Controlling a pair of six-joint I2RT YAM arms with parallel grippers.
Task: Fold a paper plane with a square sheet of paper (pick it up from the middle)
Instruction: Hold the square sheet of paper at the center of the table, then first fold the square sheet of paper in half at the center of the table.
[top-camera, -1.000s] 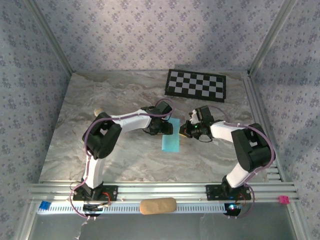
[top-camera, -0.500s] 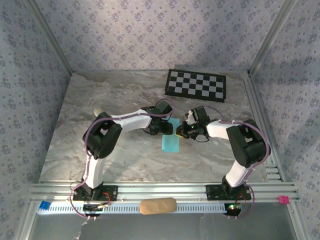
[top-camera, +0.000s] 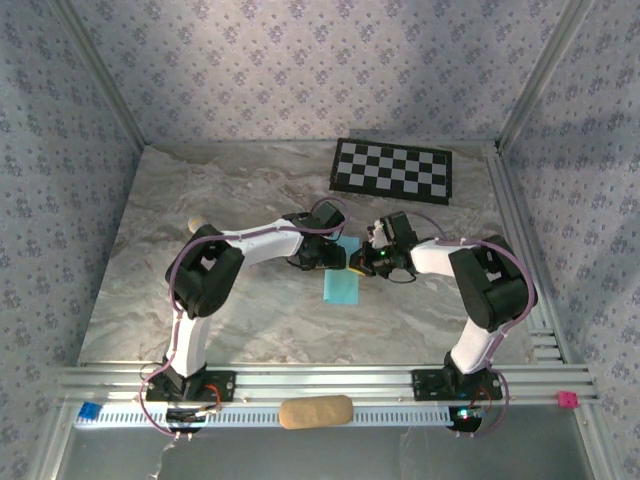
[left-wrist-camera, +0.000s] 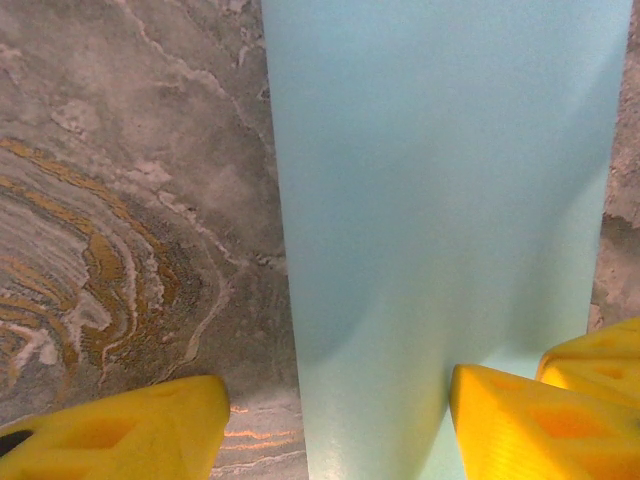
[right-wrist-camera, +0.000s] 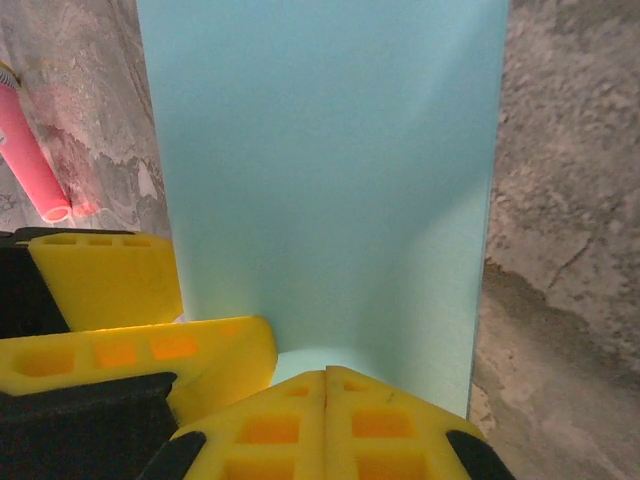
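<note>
The square sheet of paper (top-camera: 342, 285) is light blue and lies on the marble table as a narrow folded strip. In the left wrist view the paper (left-wrist-camera: 440, 200) runs away from my left gripper (left-wrist-camera: 335, 430). That gripper is open, with one yellow finger (left-wrist-camera: 110, 430) on bare table and the other (left-wrist-camera: 520, 420) over the paper. In the top view my left gripper (top-camera: 337, 258) sits at the middle of the strip's left edge. My right gripper (top-camera: 358, 265) is beside it. In the right wrist view my right gripper (right-wrist-camera: 325, 385) is shut, its tips resting on the paper (right-wrist-camera: 330, 170).
A black-and-white checkerboard mat (top-camera: 392, 170) lies at the back right. A pink marker (right-wrist-camera: 30, 150) lies left of the paper in the right wrist view. A tan pad (top-camera: 315, 411) rests on the near rail. A small tan object (top-camera: 197, 224) sits by the left arm.
The right arm has edged left toward the paper's middle, and its elbow has swung inward. The left arm and the paper have stayed put.
</note>
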